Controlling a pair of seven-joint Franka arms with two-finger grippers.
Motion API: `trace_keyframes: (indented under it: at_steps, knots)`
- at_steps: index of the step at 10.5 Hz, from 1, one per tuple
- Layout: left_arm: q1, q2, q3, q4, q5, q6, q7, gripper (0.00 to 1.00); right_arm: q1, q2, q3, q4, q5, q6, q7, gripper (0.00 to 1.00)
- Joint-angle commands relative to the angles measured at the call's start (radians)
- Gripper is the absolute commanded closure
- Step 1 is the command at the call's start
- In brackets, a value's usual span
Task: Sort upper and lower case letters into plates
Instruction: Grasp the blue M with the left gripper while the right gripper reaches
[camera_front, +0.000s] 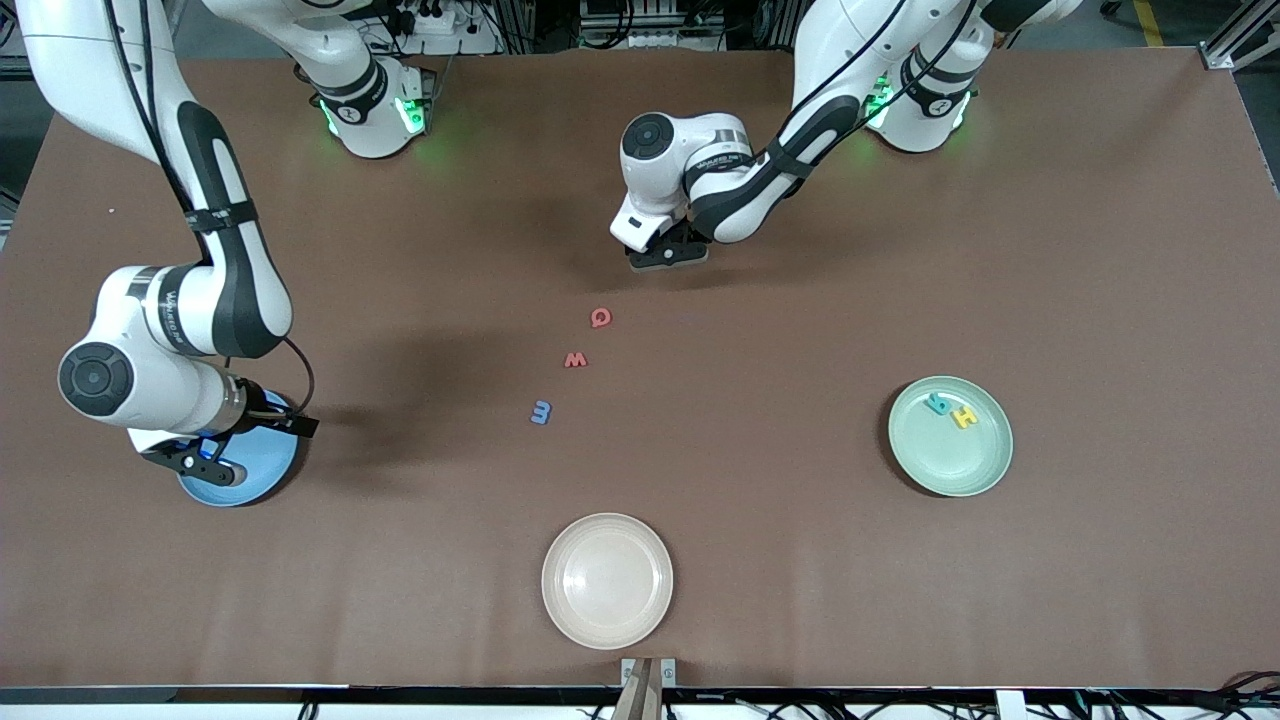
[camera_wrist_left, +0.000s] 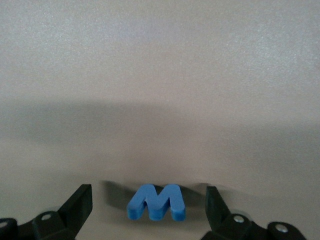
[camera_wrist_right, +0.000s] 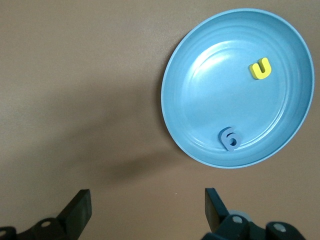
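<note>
Left fingers (camera_wrist_left: 75, 207) stand wide either side of the blue M (camera_wrist_left: 156, 202), flat on the table (camera_front: 1100, 250) about one o'clock from Q (camera_front: 600, 318), set for a pinch. Right fingers (camera_wrist_right: 77, 210) hang wide and empty over the blue plate (camera_wrist_right: 210, 100) holding u (camera_wrist_right: 260, 68). M likely belongs with H (camera_front: 964, 417) in the green plate (camera_front: 950, 465), at four o'clock.

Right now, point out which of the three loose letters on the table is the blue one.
The blue letter is the loose one nearest the front camera. The two red letters, Q and W, lie farther from that camera.
</note>
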Motion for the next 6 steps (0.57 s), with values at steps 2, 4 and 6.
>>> trace_keyframes:
  at_steps: [2,4,6]
  knots:
    - [0.014,0.0,-0.013,-0.008,0.038,0.016,-0.039,0.1,0.012,0.005,-0.003,0.014,0.002,-0.014,0.025,0.0]
    - [0.014,0.001,-0.013,-0.006,0.038,0.04,-0.039,0.17,0.027,0.005,-0.003,0.013,0.002,-0.014,0.052,0.0]
    - [0.012,0.003,-0.013,-0.008,0.038,0.046,-0.041,0.2,0.03,0.003,-0.003,0.014,0.002,-0.014,0.066,0.0]
